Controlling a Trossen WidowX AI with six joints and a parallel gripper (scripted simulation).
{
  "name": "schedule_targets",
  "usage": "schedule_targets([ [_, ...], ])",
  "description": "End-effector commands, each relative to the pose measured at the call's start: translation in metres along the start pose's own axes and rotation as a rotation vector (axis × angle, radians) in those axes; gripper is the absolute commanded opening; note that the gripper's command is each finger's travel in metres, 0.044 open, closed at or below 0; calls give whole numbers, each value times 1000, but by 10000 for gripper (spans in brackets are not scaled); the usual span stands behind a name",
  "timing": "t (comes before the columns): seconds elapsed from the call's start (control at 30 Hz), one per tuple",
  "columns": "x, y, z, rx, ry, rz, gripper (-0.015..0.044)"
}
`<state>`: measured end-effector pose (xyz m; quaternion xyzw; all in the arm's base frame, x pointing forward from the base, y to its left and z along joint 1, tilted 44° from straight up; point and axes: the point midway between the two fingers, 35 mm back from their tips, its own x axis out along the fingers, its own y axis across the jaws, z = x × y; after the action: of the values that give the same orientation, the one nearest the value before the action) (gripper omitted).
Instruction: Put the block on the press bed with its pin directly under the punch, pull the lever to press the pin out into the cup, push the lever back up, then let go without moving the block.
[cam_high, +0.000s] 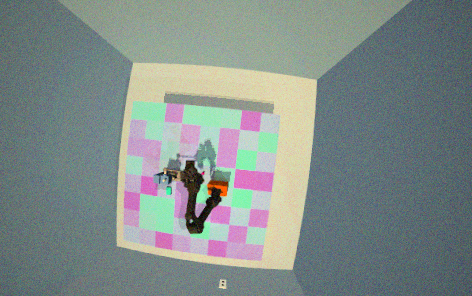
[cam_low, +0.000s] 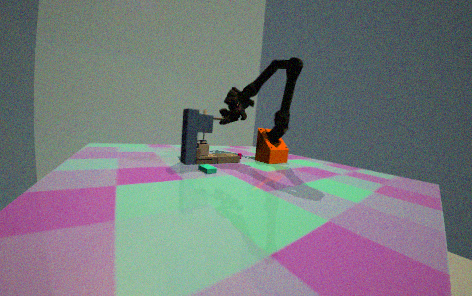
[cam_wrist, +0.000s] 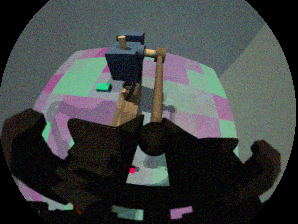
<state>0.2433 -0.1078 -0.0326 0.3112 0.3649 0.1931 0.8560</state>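
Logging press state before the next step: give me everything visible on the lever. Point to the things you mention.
The lever (cam_low: 216, 119) (cam_wrist: 158, 92) is a slim, round, straight bar, brown and wood-like. Its far end meets a small squarish brown hub on a short pale stub at the side of the blue-grey press head (cam_low: 205, 122) (cam_wrist: 124, 64); its near end carries a dark round knob (cam_wrist: 153, 138). The knob sits between the gripper's jaws, which are shut on it. In the exterior view the bar looks near level, its exact angle hard to tell.
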Motion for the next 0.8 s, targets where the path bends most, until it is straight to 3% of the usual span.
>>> schedule_targets([
  [0.0, 7, 0, -7, 13, 23, 4, 0],
  [0.77, 15, 0, -15, 13, 23, 4, 0],
])
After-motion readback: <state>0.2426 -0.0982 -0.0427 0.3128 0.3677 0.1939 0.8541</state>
